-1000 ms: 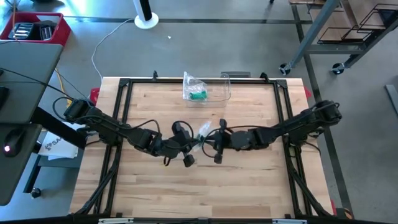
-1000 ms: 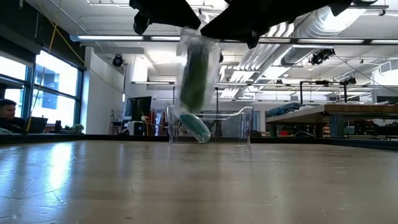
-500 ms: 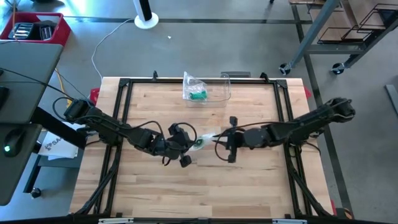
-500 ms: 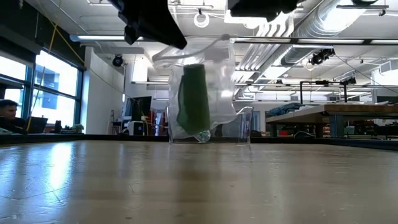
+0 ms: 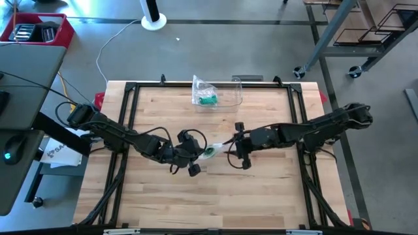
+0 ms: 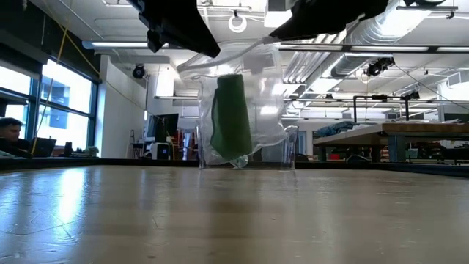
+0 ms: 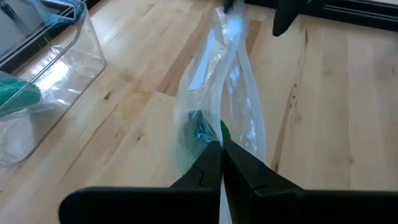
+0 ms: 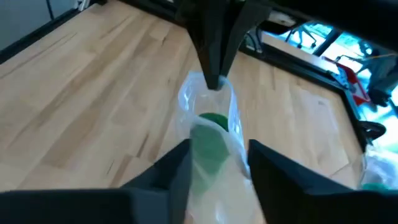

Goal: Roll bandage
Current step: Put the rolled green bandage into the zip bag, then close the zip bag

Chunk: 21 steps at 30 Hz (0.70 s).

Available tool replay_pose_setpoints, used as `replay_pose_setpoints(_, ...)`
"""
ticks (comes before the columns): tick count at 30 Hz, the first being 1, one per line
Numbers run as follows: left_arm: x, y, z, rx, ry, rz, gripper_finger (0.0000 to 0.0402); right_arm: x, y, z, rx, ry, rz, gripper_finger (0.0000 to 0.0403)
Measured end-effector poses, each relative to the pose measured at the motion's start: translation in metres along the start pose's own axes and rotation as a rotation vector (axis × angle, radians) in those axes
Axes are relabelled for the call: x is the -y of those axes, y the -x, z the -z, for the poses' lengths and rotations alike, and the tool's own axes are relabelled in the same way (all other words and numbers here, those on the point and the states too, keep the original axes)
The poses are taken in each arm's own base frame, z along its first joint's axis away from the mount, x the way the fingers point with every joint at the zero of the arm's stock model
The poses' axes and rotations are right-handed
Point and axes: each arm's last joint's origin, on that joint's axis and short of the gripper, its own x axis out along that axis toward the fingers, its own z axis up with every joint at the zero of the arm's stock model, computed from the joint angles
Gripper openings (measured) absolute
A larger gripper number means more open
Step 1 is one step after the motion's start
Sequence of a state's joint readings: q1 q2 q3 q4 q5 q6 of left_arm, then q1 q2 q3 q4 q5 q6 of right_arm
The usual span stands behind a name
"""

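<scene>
- The left claw (image 5: 194,158) is pinched shut on the edge of a clear plastic bag (image 6: 242,110), holding it up off the tabletop (image 5: 261,196).
- The bag hangs between the two claws with a green bandage roll (image 6: 231,117) sagging in its lower part, just ahead of the left claw's fingertips (image 7: 214,158).
- By the look of it the film is thin, limp and slick, and the roll is light and soft. A firm pinch on the doubled film near the bag's top looks the safest place to hold; squeezing the roll through the plastic would likely let it slide.
- The right claw (image 8: 214,158) stands wide apart, its fingers flanking the bag's far end without clearly gripping it.
- Hard to make out: where the bag's mouth is, and whether it is sealed.
- Well beyond both claws, a clear bin (image 5: 225,94) holds another bagged green item, its contents unclear.
</scene>
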State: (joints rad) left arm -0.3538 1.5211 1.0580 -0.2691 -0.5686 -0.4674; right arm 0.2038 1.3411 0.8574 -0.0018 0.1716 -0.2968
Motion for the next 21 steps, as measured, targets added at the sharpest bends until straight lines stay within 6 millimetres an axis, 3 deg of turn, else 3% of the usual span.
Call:
replay_pose_setpoints(7,0.0,0.0,0.0,0.001,-0.009,0.001,0.0001,-0.001,0.0,0.002,-0.021,0.002,-0.021,0.0015)
replay_pose_setpoints(13,-0.001,0.0,-0.001,0.022,-0.079,-0.037,0.001,0.001,0.0,0.005,-0.058,-0.067,0.051,0.0011)
replay_pose_setpoints(21,-0.011,0.0,-0.007,0.087,-0.177,-0.213,0.011,0.002,0.0,0.008,-0.094,-0.252,0.138,0.0001)
